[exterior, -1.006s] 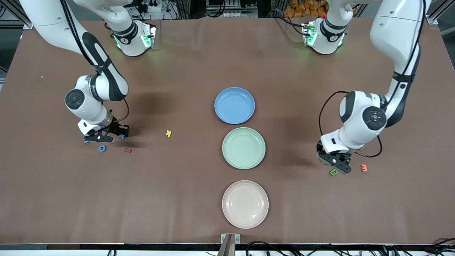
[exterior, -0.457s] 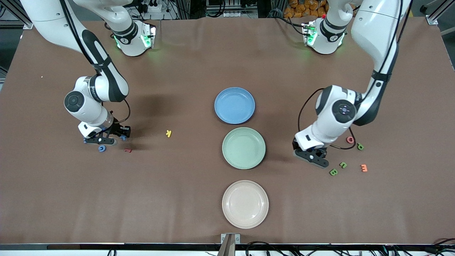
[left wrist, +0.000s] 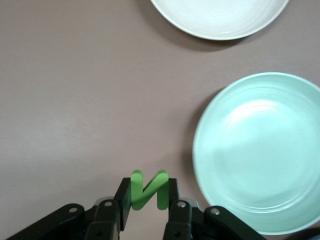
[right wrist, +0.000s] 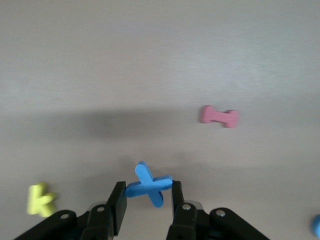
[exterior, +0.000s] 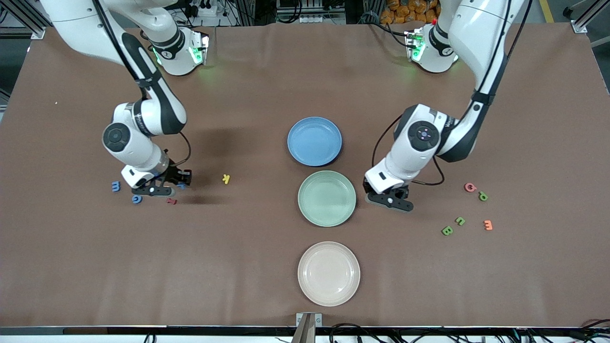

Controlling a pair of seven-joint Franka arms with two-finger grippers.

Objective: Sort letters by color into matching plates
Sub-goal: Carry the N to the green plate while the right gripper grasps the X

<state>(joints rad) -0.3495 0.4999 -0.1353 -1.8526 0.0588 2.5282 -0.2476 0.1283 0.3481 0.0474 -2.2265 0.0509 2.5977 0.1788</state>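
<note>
Green foam is pinched between the left gripper's (left wrist: 148, 197) fingers: a green N (left wrist: 148, 189), carried over bare cloth just beside the mint plate (exterior: 327, 198). The right gripper (right wrist: 147, 200) is clamped on a blue X (right wrist: 148, 184) over the cloth, with the red letter (right wrist: 219, 116) and yellow K (right wrist: 40, 199) nearby below it and the blue plate (exterior: 314, 141) well apart. Both grips span the letters' whole width, though a quick swing could still twist a letter loose short of its plate. Only the wrist views show these held letters whole; the front view hides the N and part of the X but shows all three plates.
</note>
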